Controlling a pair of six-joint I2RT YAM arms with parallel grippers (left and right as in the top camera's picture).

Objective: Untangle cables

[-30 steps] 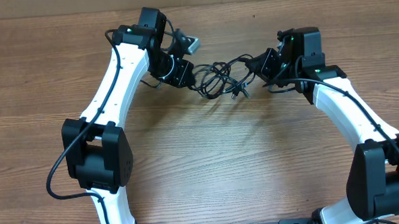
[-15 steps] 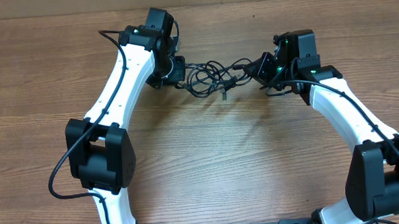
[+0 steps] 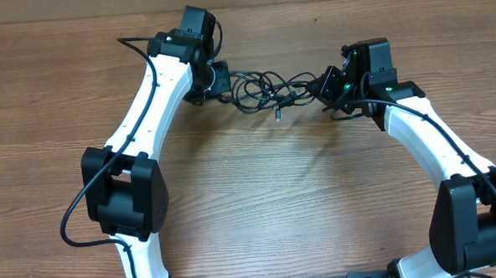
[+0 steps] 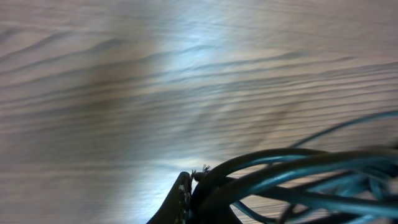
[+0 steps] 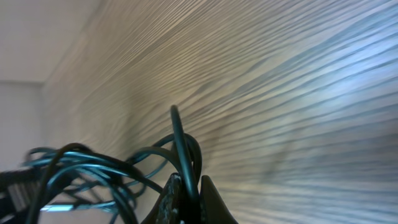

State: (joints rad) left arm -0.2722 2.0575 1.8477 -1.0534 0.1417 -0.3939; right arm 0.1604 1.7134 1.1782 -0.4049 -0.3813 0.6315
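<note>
**Near field.** Both arms rise from the near edge of the table [image 3: 259, 197] and lean inward toward its far half. I see nothing of the task in the near half.

**Left gripper [image 3: 220, 80].** Closed. Its wrist view shows one fingertip [image 4: 180, 200] at the bottom edge with several dark strands fanning out to the right. I judge it clamped on one side of the cables [image 3: 261, 90].

**Right gripper [image 3: 322, 85].** Closed likewise. In its wrist view a single loop stands up from between the fingers [image 5: 209, 200], and the rest of the bundle runs off to the left. It is pinching a strand on the opposite side.

**Cables.** One tangled bundle spans the gap between the two grippers, at the far centre of the table. The overlapping loops sit closer to the left gripper. A silver-tipped plug end [image 3: 278, 115] pokes out free on the near side. I cannot tell whether the bundle rests on the wood or hangs clear of it.

**Assessment.** I judge the opposed grips to be deliberate. Holding both sides keeps the knot stretched in open view between the arms, where tension can show which strand crosses which. The loops remain tightly overlapped, so the work looks to be at an early stage. The risk is that pulling the sides straight apart cinches the knot instead of freeing it.
</note>
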